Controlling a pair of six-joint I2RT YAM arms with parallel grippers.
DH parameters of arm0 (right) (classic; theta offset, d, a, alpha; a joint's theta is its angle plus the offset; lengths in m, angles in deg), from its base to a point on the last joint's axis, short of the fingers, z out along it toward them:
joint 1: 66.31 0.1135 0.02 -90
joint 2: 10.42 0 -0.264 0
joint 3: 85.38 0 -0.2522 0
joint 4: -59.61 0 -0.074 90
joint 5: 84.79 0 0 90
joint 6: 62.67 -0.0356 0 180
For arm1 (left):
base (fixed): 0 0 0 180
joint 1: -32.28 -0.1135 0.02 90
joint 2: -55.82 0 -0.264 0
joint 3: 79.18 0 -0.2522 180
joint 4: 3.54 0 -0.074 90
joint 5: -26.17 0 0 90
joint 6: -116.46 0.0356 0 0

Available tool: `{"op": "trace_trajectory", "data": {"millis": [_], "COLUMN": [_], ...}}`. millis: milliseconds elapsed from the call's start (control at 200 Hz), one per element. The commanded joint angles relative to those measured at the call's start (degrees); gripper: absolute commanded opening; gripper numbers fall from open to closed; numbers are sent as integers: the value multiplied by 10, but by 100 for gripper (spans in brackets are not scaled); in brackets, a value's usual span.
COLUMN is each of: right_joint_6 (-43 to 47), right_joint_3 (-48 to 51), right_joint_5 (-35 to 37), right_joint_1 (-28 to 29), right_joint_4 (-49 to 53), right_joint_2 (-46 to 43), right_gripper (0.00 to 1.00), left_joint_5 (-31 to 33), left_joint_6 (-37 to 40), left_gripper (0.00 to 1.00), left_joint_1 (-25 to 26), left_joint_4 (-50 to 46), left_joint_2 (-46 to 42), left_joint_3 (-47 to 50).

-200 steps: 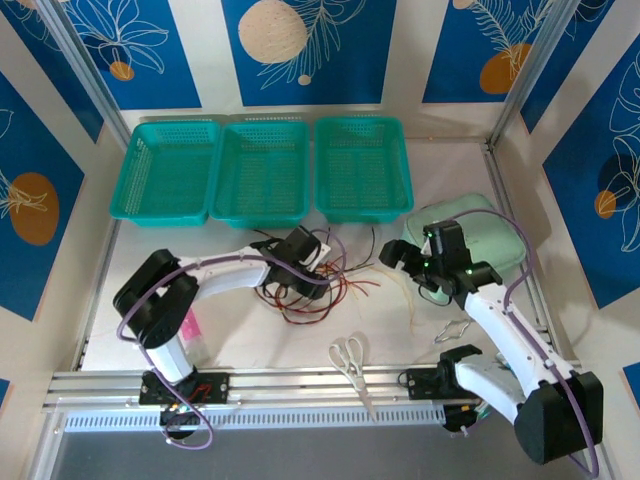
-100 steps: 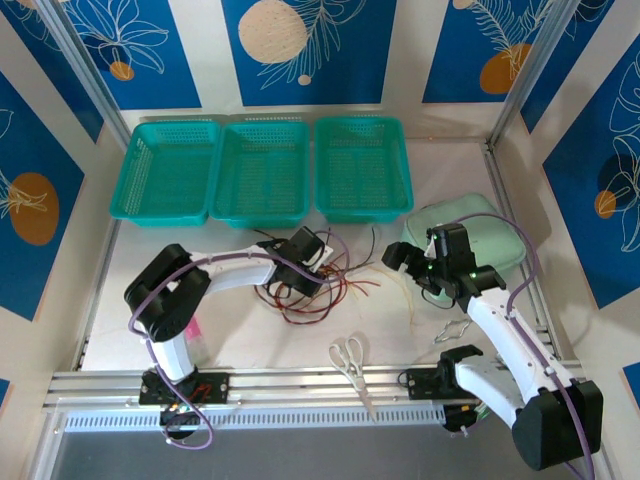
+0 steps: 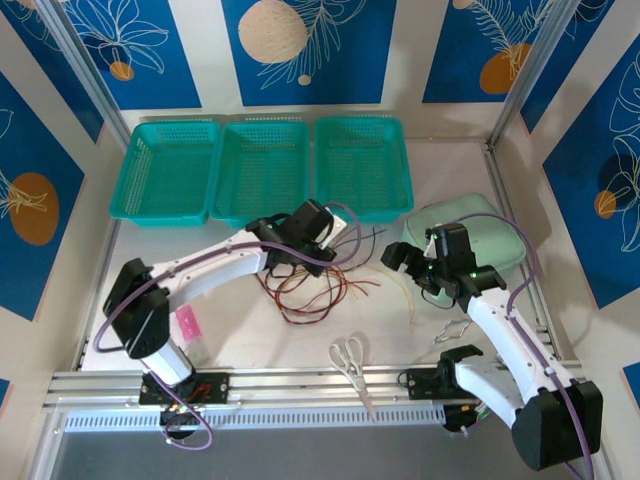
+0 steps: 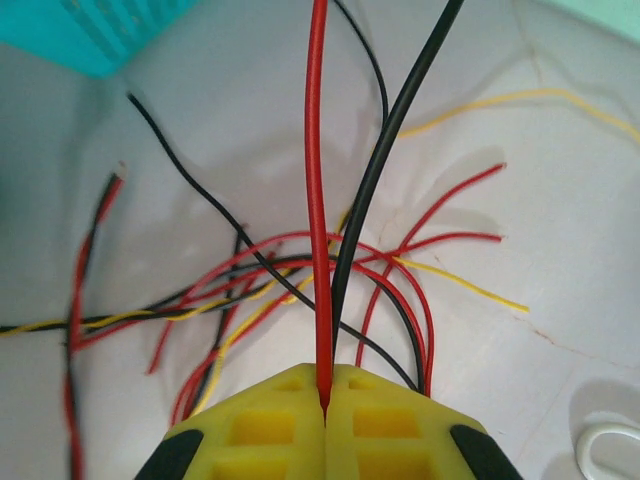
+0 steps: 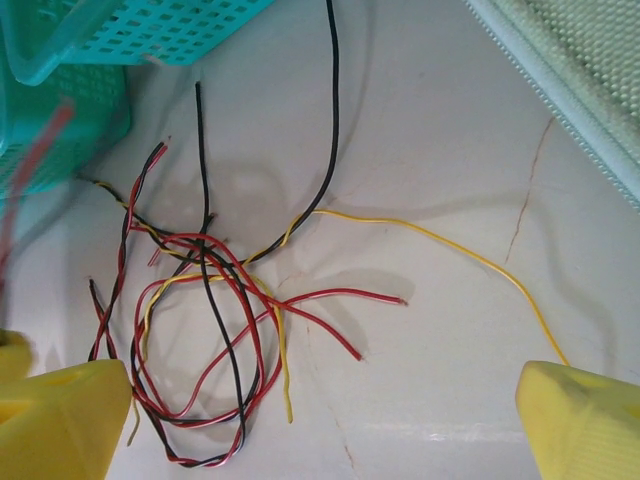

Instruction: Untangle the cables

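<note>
The cables lie in a red, black and yellow tangle on the table in front of the middle basket. My left gripper hangs over the tangle's far side. In the left wrist view my left gripper is shut on a red cable whose loose end sticks out from the fingertips. A black cable runs beside it, and I cannot tell whether it is pinched too. My right gripper stands open to the right of the tangle. In its wrist view my right gripper holds nothing above the cables and a loose yellow cable.
Three teal baskets stand in a row at the back. A pale green zippered case lies behind the right arm. Scissors, a metal clip and a pink slip lie near the front rail.
My left gripper has shut on the red cable and moved up and back toward the baskets, the arm stretching out. The right arm has stayed put.
</note>
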Motion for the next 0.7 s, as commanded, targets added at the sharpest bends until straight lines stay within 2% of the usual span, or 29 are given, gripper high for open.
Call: {"op": "trace_trajectory", "data": {"millis": [0,130,240,360,485,575,695], "right_joint_6": [9,1,-12,-11,-11,-3,0], "right_joint_3": [-29,-67,-118,-177,-230,-257,-279], "right_joint_5": [-36,-143,-166,-169,-180,-236,-238], "right_joint_1": [-16,-42,-41,-40,-40,-35,-18], "right_joint_4": [12,-12,-8,-2,-25,-81,-138], "right_joint_2": [-17,-26,-28,-36,-46,-47,-43], "right_gripper": [99,99,99,99,99,99,96], "left_joint_5": [29,34,46,51,63,52,46], "left_joint_6": [16,20,27,26,16,7,-14], "left_gripper": [0,0,0,0,0,0,0], "left_joint_1": [2,0,0,0,0,-1,-1], "left_joint_4": [-32,-73,-105,-89,-47,-24,0], "left_joint_2": [-41,-34,-19,-18,-29,-38,-52], "left_joint_3": [-50,-143,-227,-286,-303,-292,-258]}}
